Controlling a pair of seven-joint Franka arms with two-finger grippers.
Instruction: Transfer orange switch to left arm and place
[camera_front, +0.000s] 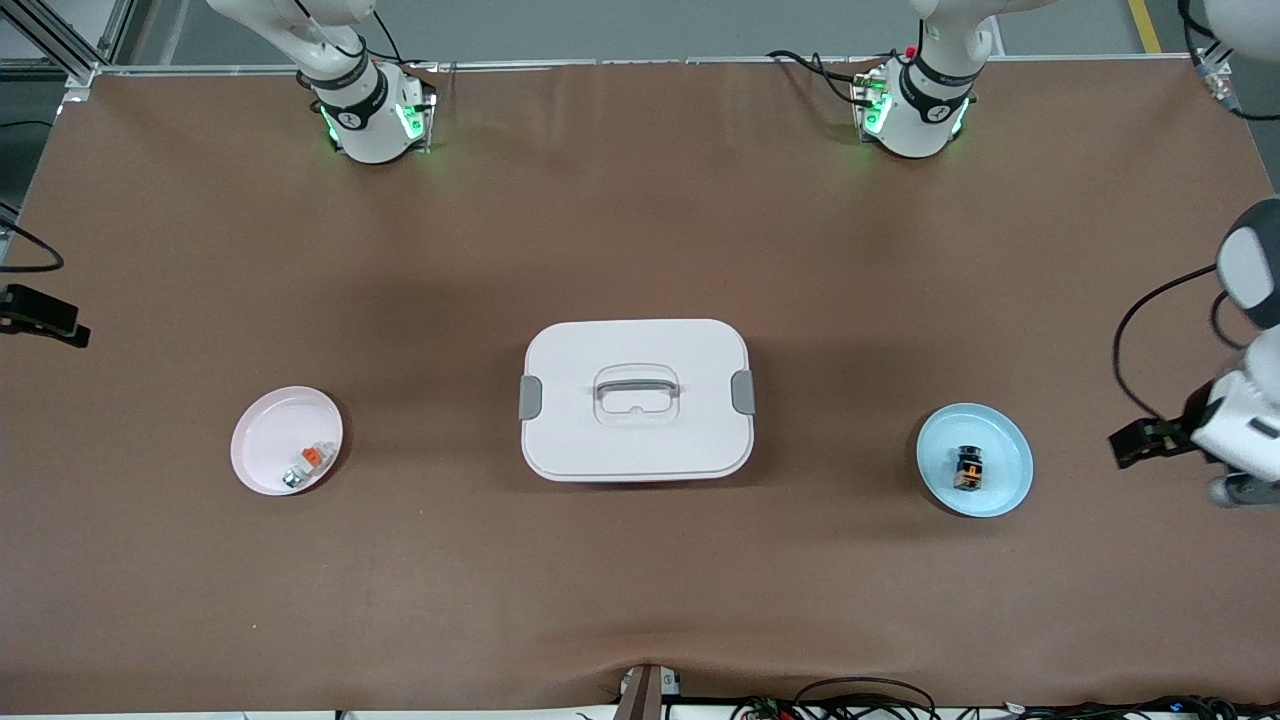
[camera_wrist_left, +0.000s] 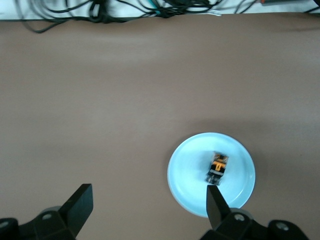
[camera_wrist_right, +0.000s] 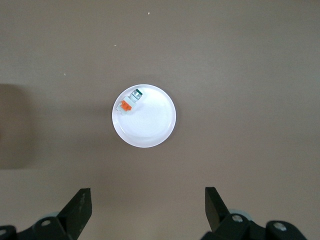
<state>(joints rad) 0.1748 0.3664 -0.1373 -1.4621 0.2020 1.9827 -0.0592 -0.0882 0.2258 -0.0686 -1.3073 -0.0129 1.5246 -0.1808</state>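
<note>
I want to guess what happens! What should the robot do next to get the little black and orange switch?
Probably nothing more, as the open left gripper is drawing away from the orange switch: it lies untouched on the blue plate, with the gripper high and off-centre.

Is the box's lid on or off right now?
On. The box shows its white lid seated flush, grey clasps at both ends and the handle lying flat on top.

Box smooth white plastic; table matt brown; blue plate glossy.
</note>
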